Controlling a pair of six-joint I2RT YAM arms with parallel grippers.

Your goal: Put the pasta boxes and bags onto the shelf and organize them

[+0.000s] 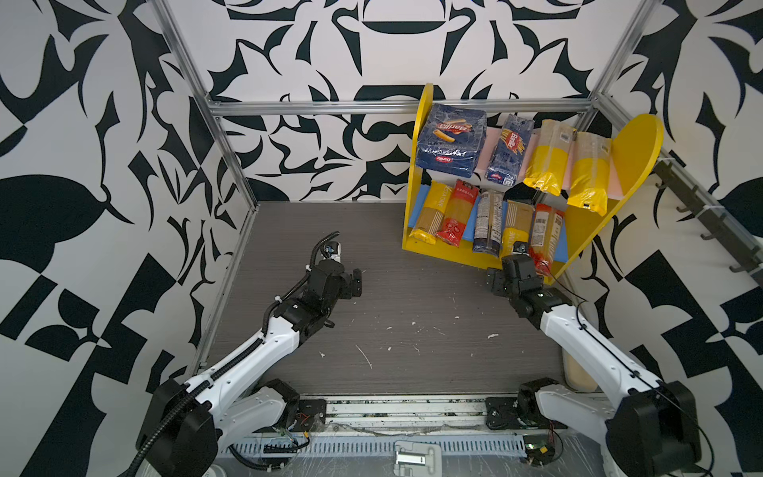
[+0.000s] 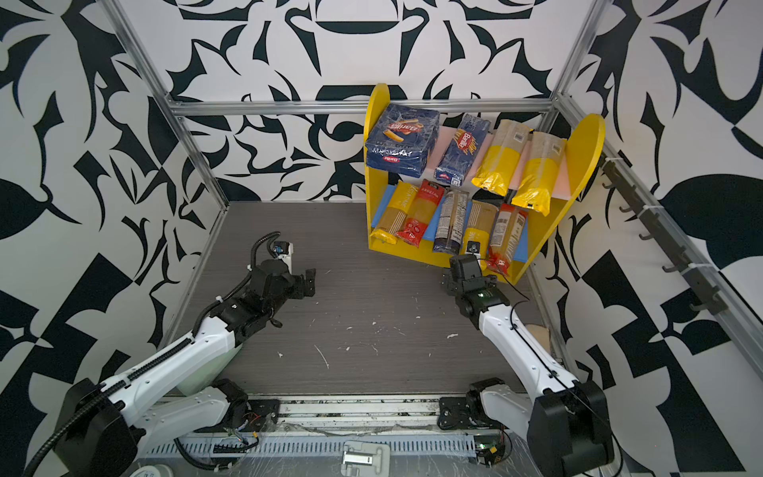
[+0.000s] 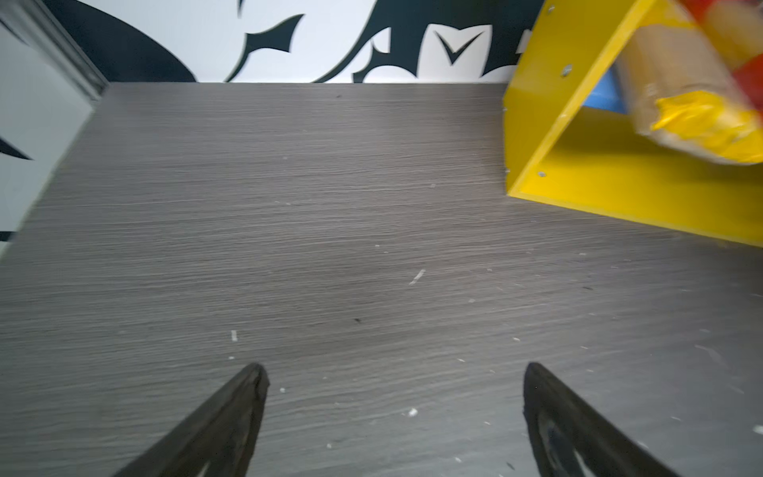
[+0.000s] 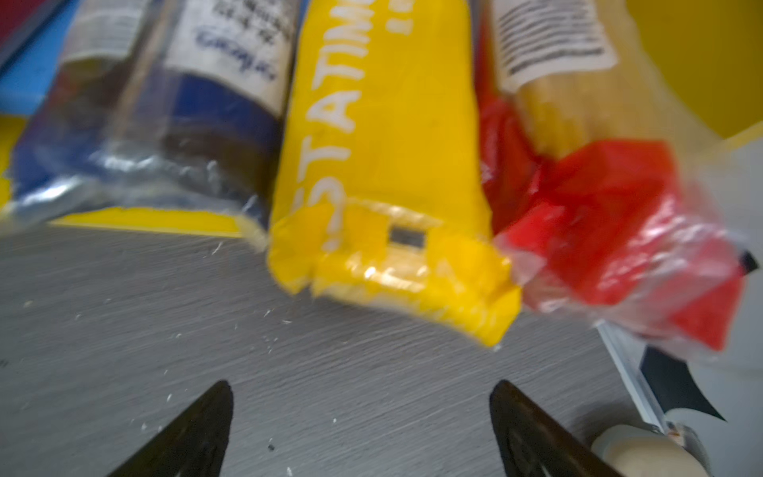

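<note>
Nearest the arm bases, the table (image 1: 413, 330) carries no pasta, only pale crumbs (image 1: 363, 355). The left gripper (image 3: 396, 367) hangs over bare tabletop, jaws spread wide with nothing between them, well apart from the shelf (image 1: 638, 140). The right gripper (image 4: 359, 388) is likewise spread and empty, just short of a yellow-ended bag (image 4: 384, 165) whose end pokes past the shelf's front edge (its neighbours, the dark blue bag (image 4: 165, 136) and a red-ended bag (image 4: 598, 206), overhang too). They lie lengthways, ends toward the arms, probably because they are longer than the blue lower board (image 1: 415, 202) is deep. Two more bags (image 1: 446, 214), one yellow and one red, lie beside them.

Farther back, on the pink upper board (image 1: 489, 148), the rigatoni box (image 1: 450, 140) and spaghetti box (image 1: 510, 150) lie flat, with two yellow bags (image 1: 569, 165) sloping over the front edge. Whether those rest securely is hard to tell from here. Every pack looks shelved, so I judge only straightening remains.
</note>
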